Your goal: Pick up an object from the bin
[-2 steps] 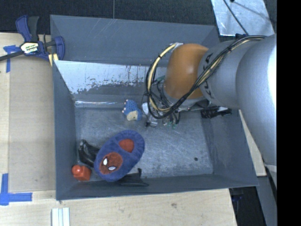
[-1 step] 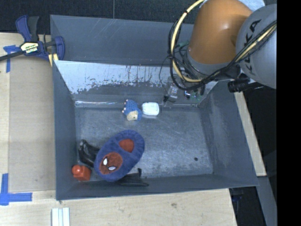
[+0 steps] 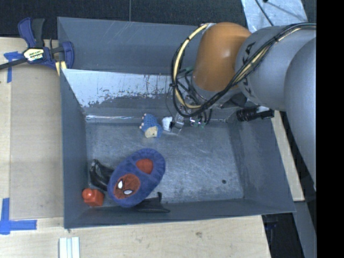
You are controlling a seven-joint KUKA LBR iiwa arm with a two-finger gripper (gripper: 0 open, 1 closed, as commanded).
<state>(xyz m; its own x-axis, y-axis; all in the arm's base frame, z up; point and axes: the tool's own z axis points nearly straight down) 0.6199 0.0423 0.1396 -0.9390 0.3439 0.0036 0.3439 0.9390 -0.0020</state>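
The gripper (image 3: 173,123) sits low in the bin (image 3: 236,160), near the back wall, beneath the arm's orange cover (image 3: 220,55) and looped cables (image 3: 180,69). How far it is open cannot be told, because the tip is small and partly hidden. 1 small blue-and-cream object (image 3: 150,128) lies just beside the tip, on its left; whether they touch cannot be told. In the front left corner lie 1 blue slipper (image 3: 134,179) with a red face patch, 1 orange-red piece (image 3: 92,196) and 1 black item (image 3: 99,172), well apart from the gripper.
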